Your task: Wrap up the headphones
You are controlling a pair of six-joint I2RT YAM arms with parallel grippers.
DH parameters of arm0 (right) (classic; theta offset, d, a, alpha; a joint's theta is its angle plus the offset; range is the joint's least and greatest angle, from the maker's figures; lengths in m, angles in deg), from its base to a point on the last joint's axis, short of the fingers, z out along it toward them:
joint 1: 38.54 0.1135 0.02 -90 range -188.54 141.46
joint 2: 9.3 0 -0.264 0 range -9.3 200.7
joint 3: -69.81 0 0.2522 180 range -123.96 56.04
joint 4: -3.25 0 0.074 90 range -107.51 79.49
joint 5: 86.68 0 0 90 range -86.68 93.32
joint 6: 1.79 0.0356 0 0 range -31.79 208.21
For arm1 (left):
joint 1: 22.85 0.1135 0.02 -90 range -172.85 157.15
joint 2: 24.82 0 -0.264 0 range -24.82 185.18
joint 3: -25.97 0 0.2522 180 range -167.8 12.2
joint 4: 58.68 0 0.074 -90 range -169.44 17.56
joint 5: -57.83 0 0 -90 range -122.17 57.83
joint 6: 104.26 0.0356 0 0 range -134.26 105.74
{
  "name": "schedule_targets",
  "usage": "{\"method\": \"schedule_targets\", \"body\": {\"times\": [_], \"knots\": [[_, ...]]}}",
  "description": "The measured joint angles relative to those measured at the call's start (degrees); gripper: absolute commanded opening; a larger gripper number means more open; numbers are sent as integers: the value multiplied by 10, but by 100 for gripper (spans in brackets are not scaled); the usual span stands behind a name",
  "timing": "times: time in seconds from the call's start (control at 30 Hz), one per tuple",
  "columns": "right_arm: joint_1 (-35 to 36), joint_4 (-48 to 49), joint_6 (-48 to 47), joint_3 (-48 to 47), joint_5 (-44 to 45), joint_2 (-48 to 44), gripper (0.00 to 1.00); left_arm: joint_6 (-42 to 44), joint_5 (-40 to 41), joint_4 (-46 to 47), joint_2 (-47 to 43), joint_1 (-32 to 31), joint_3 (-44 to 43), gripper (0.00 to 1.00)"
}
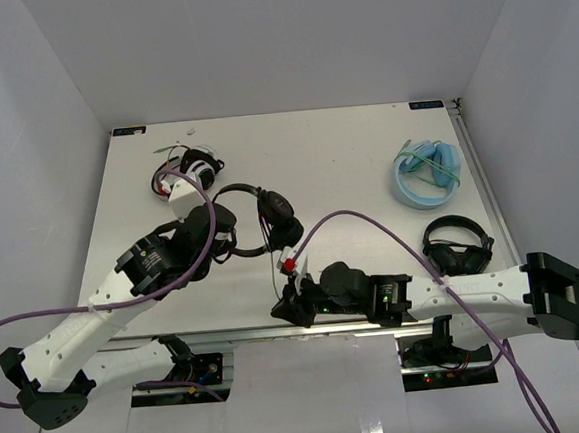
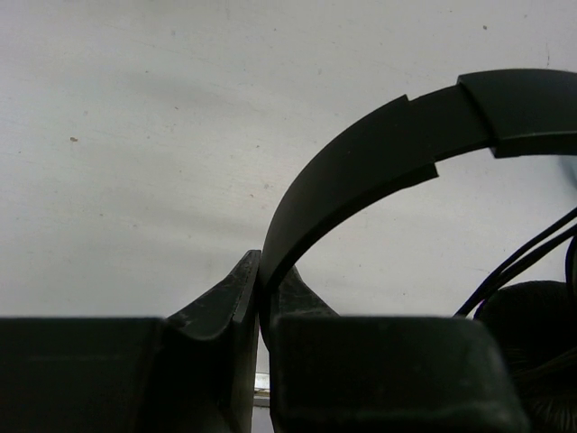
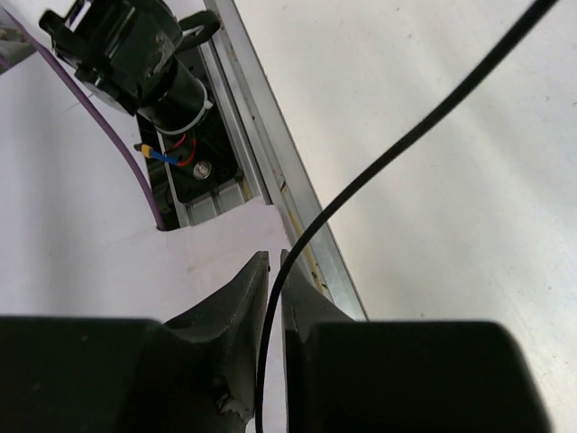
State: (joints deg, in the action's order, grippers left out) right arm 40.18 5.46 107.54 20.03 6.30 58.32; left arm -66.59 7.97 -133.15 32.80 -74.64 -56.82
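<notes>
The black headphones (image 1: 270, 218) hang in the air over the table's middle, with the thin headband (image 2: 379, 144) arching left and both earcups (image 1: 281, 222) on the right. My left gripper (image 1: 223, 237) is shut on the headband, which rises from between the fingertips (image 2: 260, 275) in the left wrist view. An earcup (image 2: 532, 334) and the thin cable (image 2: 523, 262) show at that view's right. My right gripper (image 1: 282, 307) sits at the table's front edge, shut on the thin black cable (image 3: 379, 162), which runs down between its fingertips (image 3: 275, 262).
A white-and-black pair with green cable (image 1: 191, 172) lies at the back left. A pale blue pair (image 1: 427, 174) lies at the back right, with another black pair (image 1: 458, 245) in front of it. The table's metal front rail (image 3: 297, 198) passes under my right gripper.
</notes>
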Motion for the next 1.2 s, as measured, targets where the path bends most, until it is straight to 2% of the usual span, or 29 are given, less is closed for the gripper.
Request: {"method": "schedule_targets", "body": {"times": [0.13,0.23,0.43,0.63,0.87,1.2], "knots": [[11,0,-3,0,4,14,14,-7,5,5,-1,2,0,0],[14,0,-3,0,10,18,9,-8,9,6,-1,3,0,0],[17,3,-3,3,34,18,8,-11,10,9,-4,3,0,0],[18,21,-3,31,86,24,8,-7,-12,34,-50,3,20,0],[19,41,-2,41,105,55,8,-6,-32,64,-98,3,22,0],[19,70,-21,54,181,57,8,21,-125,100,-145,3,27,0]]}}
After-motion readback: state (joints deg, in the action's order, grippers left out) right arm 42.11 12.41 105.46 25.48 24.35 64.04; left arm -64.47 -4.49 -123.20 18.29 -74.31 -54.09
